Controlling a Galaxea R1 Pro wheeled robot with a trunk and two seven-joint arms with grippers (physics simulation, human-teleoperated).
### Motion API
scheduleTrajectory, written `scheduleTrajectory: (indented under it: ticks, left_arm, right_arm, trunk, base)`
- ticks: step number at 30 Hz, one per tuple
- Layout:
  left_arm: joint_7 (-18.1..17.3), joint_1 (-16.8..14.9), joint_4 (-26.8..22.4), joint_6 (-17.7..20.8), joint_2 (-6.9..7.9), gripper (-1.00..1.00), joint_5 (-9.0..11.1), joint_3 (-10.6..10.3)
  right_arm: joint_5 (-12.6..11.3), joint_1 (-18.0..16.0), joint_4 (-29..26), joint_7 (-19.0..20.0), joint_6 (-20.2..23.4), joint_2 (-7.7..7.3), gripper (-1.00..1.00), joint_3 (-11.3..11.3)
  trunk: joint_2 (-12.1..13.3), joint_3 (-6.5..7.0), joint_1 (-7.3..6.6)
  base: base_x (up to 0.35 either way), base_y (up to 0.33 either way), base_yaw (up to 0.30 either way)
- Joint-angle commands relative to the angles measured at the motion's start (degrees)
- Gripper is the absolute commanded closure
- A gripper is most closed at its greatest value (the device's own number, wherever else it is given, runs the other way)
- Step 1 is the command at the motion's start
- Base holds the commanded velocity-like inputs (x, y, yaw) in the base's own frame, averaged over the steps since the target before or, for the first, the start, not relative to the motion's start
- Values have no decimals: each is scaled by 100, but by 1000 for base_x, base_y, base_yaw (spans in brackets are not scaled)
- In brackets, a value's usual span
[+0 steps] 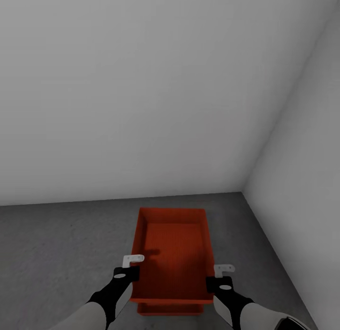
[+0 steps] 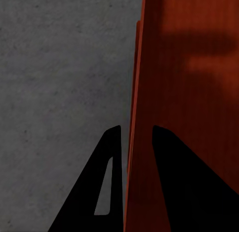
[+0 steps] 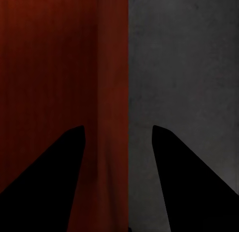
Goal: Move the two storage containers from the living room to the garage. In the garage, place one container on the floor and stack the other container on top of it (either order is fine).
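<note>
You have the upper storage container (image 1: 172,254) low in the head view at about six o'clock, an orange-red open-top bin with its long axis running away from you. Its ribbed bottom is bare, with a small dark shadow near the left wall. Under its near edge a second orange-red rim peeks out — the lower storage container (image 1: 170,309), sitting directly beneath, so the two are stacked or nearly so; whether the upper one rests fully on it you cannot tell.

Your left gripper (image 1: 128,268) is at the bin's left wall, at about eight o'clock of the bin. In the left wrist view its fingers (image 2: 107,187) straddle the thin wall (image 2: 133,142), one outside over the floor and one inside over the ribbed bottom; the gap around the wall is narrow, but whether they actually pinch it is not clear.

Your right gripper (image 1: 222,275) is at the right wall, at about four o'clock of the bin. In the right wrist view its fingers (image 3: 59,182) stand wide apart on either side of the wall (image 3: 115,117) — spread, not clamped.

Both bins sit on the dark grey speckled floor (image 1: 56,245), close to the corner where the white back wall (image 1: 141,93) meets the white side wall (image 1: 307,155) at about two o'clock.
</note>
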Motion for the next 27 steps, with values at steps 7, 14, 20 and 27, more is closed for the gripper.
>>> scheduleTrajectory:
  ticks: [7,14,20,27]
  left_arm:
    - [33,-3,-351,41,5,100,-92,119]
    - [36,-3,-351,41,8,100,-92,119]
    - [37,-3,-351,41,6,100,-92,119]
    - [37,-3,-351,46,1,100,-92,112]
  right_arm:
    - [-105,-1,191,-10,-27,-5,100,-21]
    - [-105,-1,193,-10,-28,-5,100,-21]
    - [-105,-1,190,-10,-27,2,100,-21]
    - [-105,-1,192,-10,-28,2,100,-21]
  trunk:
    - [-5,-6,1]
    - [-5,-6,1]
    - [-5,-6,1]
    - [-5,-6,1]
  base:
    - [0,0,0]
    - [0,0,0]
    - [0,0,0]
    - [0,0,0]
